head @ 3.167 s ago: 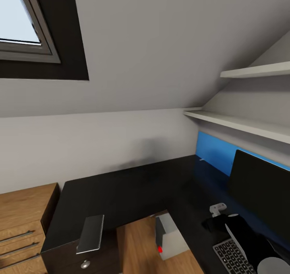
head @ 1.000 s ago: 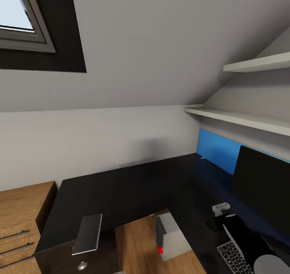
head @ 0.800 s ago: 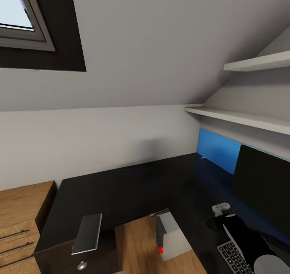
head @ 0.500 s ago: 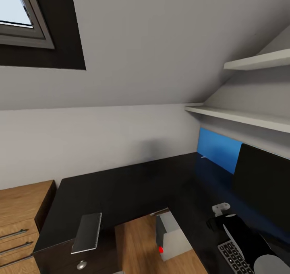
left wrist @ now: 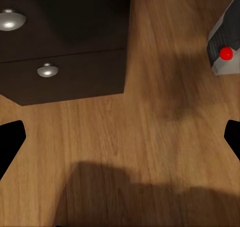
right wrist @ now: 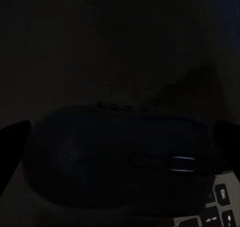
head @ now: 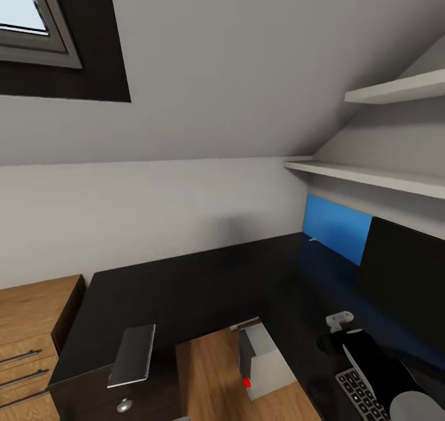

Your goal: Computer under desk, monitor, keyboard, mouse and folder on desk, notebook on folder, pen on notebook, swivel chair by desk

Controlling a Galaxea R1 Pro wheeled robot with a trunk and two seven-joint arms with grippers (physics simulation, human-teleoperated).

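**Mouse between the fingers, keyboard right at the edge — a tight spot**

Right gripper (right wrist: 120, 137) is down at the desk (head: 204, 291) with the mouse (right wrist: 115, 157) sitting squarely between its fingers, one dark fingertip showing at each side of the mouse. The jaws stand wide, about the mouse's full length apart, but whether the pads are actually pressing on it I cannot tell; the right wrist view is very dark. Just beyond the mouse, on the far side from the wrist camera's centre, keys of the keyboard (right wrist: 222, 207) peek in, very near.

That closeness is the worry. If the mouse is let go here, I'd judge it could land partly on the keyboard's frame and sit tilted, or nudge the keyboard out of place. A loose hold on that rounded shell could also let it squirt out sideways across the glossy top.

In the head view, the monitor (head: 402, 272) stands just behind the right arm, so a careless lift could clip the screen.

Left gripper (left wrist: 120, 137) hangs wide open and empty over the wooden floor (left wrist: 140, 137), with the drawer unit (left wrist: 65, 52) and the computer (left wrist: 225, 42) ahead of it.
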